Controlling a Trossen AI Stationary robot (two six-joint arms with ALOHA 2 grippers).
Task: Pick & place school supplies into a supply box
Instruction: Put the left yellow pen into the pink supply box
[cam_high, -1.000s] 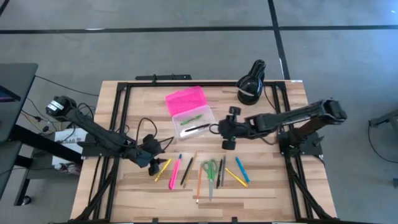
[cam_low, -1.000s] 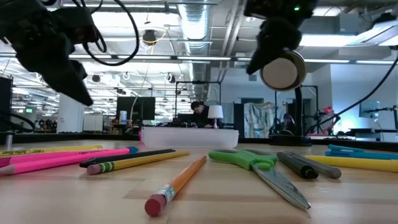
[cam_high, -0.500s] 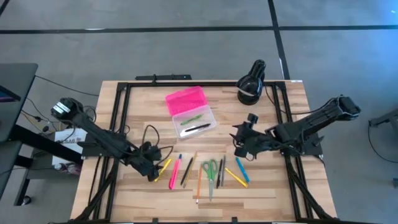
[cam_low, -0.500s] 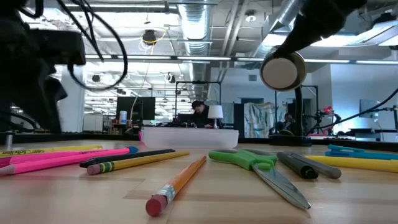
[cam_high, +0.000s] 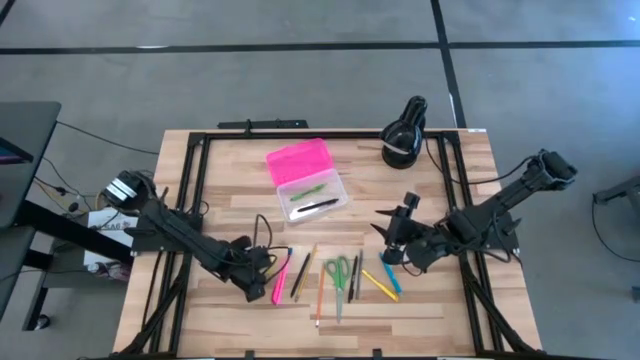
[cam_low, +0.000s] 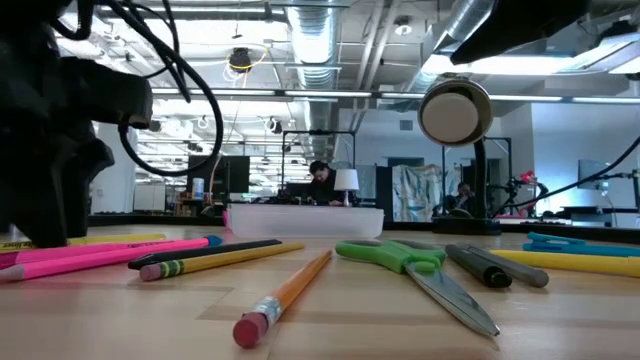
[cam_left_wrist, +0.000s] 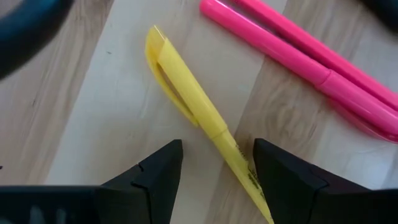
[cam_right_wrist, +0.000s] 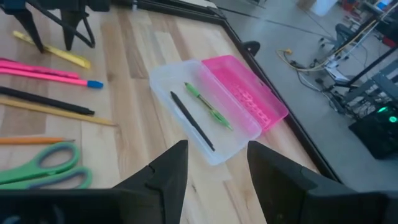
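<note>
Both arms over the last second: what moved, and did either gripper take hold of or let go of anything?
The right gripper drew back from beside the clear supply box with the pink lid toward the blue and yellow pens, open and empty. The left gripper slid toward the front of the table and came down astride the yellow highlighter, open, not gripping. The box's green pen and black pen, the green-handled scissors and the remaining supplies stayed put.

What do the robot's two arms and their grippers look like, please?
Both arms are dark, slim and jointed. Loose black cables loop beside the left gripper. Each gripper ends in two matte black, wedge-shaped fingers, seen in both wrist views; the right gripper matches.
</note>
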